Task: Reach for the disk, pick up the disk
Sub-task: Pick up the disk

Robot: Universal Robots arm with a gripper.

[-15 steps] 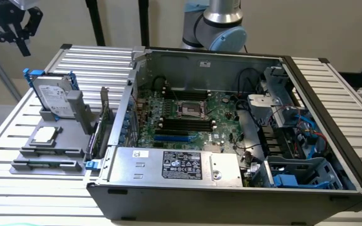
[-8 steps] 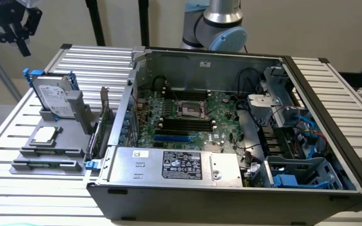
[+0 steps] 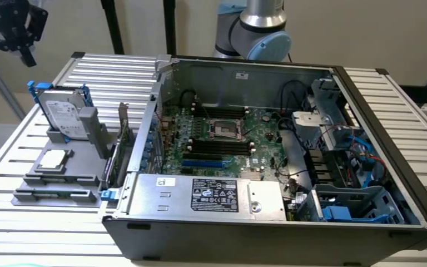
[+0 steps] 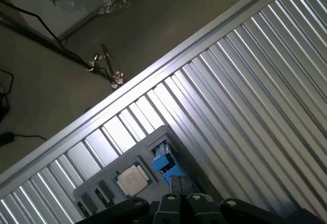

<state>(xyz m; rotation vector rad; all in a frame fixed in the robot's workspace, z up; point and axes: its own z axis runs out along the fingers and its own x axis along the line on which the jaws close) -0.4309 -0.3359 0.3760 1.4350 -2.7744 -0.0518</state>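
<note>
Tool (image 3: 11, 30): high above the worktop (image 3: 391, 94) edge; you cannot tell how open it is.
Disk (image 3: 61, 114): upright in the grey stand (image 3: 89, 125), well apart from it, untouched.
Progress: reach and pickup both undone.

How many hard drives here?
1: the silver-grey hard drive in a blue plastic carrier, in the grey holder at the exterior view's left; the black case may hide more.
</note>
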